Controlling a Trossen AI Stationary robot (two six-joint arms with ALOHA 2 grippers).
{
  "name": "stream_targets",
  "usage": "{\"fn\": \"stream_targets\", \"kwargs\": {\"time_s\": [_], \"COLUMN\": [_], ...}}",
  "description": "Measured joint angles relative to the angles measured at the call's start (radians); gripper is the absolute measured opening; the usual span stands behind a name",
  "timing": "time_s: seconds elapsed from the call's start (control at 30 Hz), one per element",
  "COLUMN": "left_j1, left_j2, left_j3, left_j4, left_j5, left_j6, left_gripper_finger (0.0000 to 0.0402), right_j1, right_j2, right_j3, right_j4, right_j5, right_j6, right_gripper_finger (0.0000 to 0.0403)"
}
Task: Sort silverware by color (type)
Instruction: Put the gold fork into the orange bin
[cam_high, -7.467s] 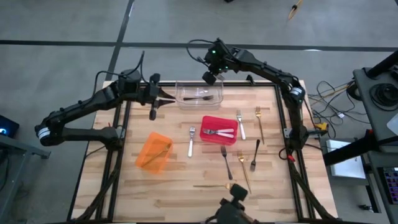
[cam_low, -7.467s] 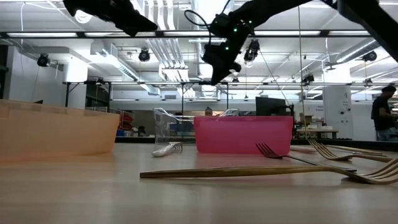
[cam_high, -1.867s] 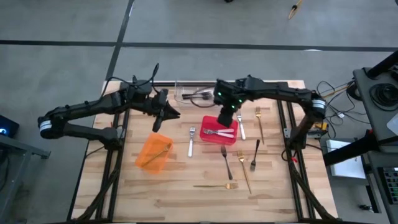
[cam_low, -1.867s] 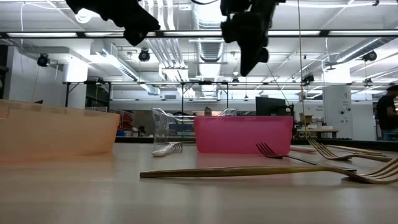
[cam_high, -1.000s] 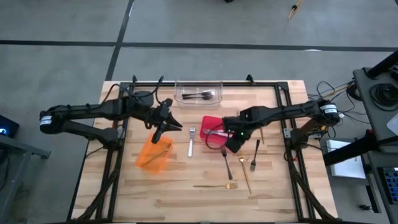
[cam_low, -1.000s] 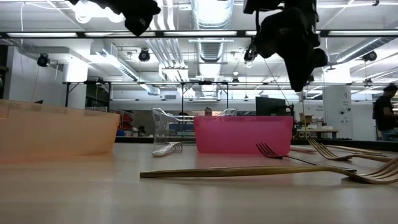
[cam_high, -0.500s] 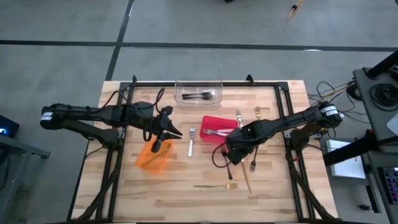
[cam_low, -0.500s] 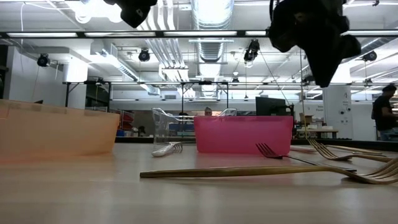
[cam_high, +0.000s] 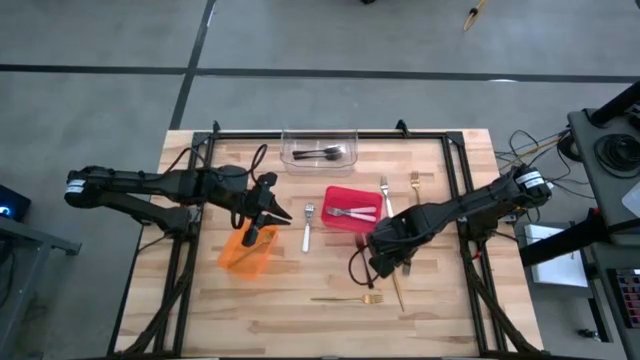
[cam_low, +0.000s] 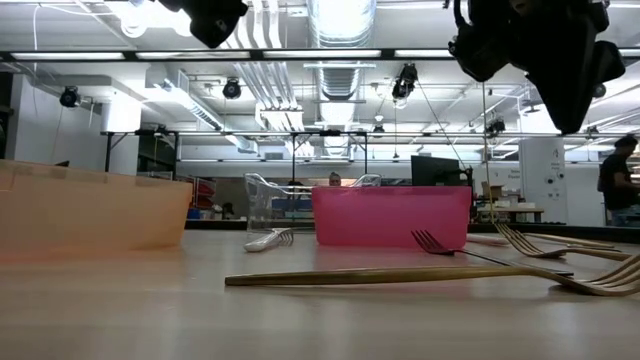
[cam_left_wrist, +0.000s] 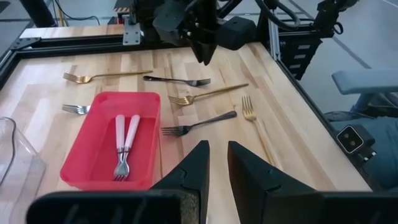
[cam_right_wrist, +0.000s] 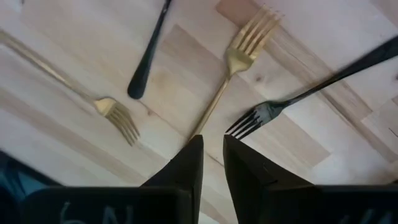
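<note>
Our right claw (cam_high: 380, 268) has moved from the clear bin down toward the front right part of the tabletop (cam_high: 300, 290); its fingers are nearly closed and empty above a gold fork (cam_right_wrist: 230, 74) and a black fork (cam_right_wrist: 311, 87). We judge this is the next pick. Our left claw (cam_high: 262, 216), also nearly closed and empty, hangs over the orange bin (cam_high: 245, 248).

Even overhead light w/ soft, faint shadows. Ceiling lamps (cam_low: 340, 20) are glaring in low view, silhouetting arms. Near tabletop (cam_low: 300, 320) is blurring; right wrist edges are smearing.
</note>
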Motion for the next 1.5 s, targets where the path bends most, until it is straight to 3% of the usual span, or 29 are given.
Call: {"fn": "stream_targets", "kwargs": {"time_s": [0.37,0.53,0.8,1.23,1.5], "left_j1": [-0.002,-0.002,-0.002,-0.002,-0.002], "left_j2": [0.000,0.000,0.000,0.000,0.000], "left_j3": [-0.018,-0.022,-0.023,-0.024,-0.024], "left_j4": [0.004,0.008,0.007,0.011,0.018], "left_j5": [0.000,0.000,-0.017,-0.050,-0.051], "left_j6": [0.000,0.000,0.000,0.000,0.001], "left_gripper_finger": [0.0041,0.0041,0.0041,0.0041,0.0041], "right_j1": [0.041,0.040,0.040,0.039,0.038], "right_j2": [0.000,0.000,0.000,0.005,0.094], "right_j3": [-0.044,-0.103,-0.218,-0.307,-0.304], "right_j4": [0.004,0.096,0.309,0.405,0.423], "right_j5": [0.061,0.062,0.061,0.060,0.051], "right_j6": [0.130,0.155,0.221,0.262,0.228], "right_gripper_finger": [0.0154,0.0176,0.0180,0.0179,0.0169]}}
